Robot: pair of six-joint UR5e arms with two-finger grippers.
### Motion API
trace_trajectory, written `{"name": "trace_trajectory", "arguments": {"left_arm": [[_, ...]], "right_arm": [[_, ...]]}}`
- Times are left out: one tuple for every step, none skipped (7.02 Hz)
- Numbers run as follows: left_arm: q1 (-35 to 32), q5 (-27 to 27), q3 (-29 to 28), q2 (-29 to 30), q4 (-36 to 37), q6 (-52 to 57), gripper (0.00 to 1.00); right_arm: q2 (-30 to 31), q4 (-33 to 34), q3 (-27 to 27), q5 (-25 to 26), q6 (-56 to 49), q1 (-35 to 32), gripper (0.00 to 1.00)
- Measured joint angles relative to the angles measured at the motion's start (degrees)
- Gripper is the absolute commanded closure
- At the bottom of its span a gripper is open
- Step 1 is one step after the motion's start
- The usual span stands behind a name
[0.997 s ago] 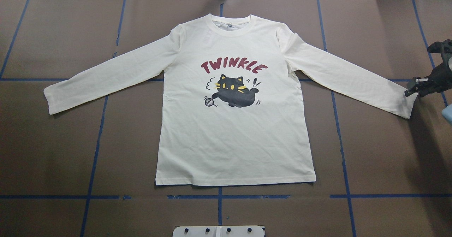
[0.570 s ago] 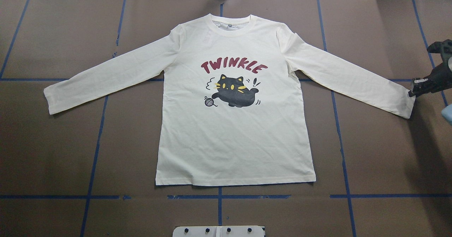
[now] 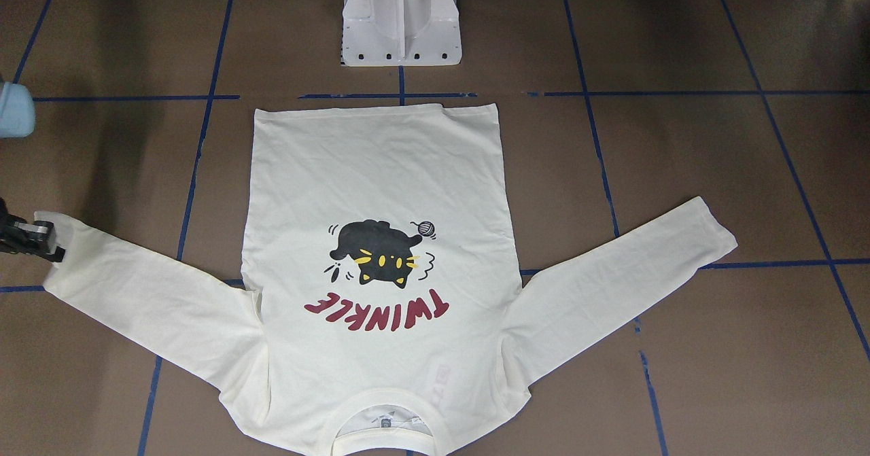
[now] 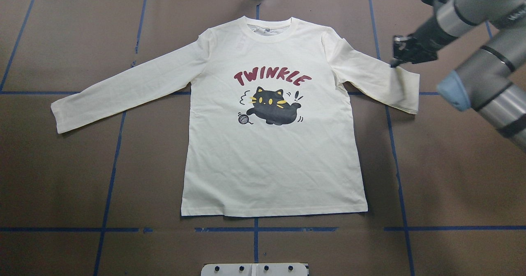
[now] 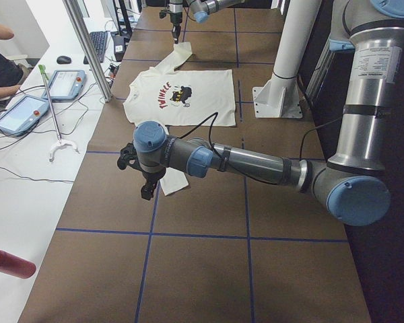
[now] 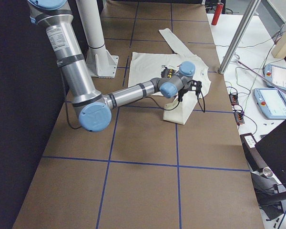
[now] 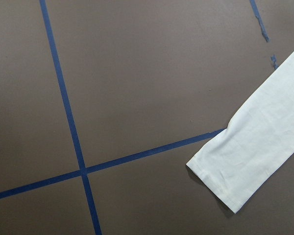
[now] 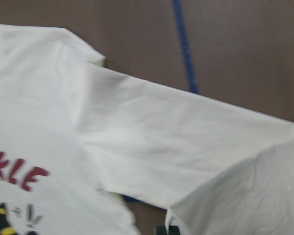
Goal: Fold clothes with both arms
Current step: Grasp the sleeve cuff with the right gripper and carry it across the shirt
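Right gripper point(image 4: 395, 62), clamped on the shirt point(image 4: 273, 161) cuff, swung inward over brown blue-taped table point(image 4: 61, 177); left gripper point(image 5: 146, 193) unclear.

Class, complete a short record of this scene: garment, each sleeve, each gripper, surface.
garment: cream shirt, flat, print up, collar away from the robot
right sleeve: outer half lifted and doubled back toward the body
left sleeve: flat, stretched out
right gripper: shut on the right sleeve's cuff
left gripper: over the table by the left cuff; open or shut unclear
surface: brown table, blue tape lines
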State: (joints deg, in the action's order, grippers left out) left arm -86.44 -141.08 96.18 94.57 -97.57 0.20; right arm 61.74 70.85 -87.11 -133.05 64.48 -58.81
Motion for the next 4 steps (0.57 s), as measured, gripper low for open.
{"name": "trace_trajectory", "arguments": {"left_arm": [[0.0, 0.0, -0.1, -0.1, -0.7, 0.0, 0.0], [0.0, 0.0, 0.0, -0.1, -1.0, 0.0, 0.0], [0.0, 0.0, 0.0, -0.1, -1.1, -0.1, 0.0], [0.0, 0.0, 0.1, -0.1, -1.2, -0.2, 0.0]], "right_arm": [[-9.9, 1.7, 2.8, 4.2, 7.4, 4.1, 1.0], [-20.1, 2.0, 8.2, 10.3, 11.3, 9.7, 1.0], [-27.9, -0.5, 14.5, 16.9, 13.1, 15.8, 1.0], [-32.9, -7.3, 21.3, 24.4, 15.0, 21.7, 0.61]]}}
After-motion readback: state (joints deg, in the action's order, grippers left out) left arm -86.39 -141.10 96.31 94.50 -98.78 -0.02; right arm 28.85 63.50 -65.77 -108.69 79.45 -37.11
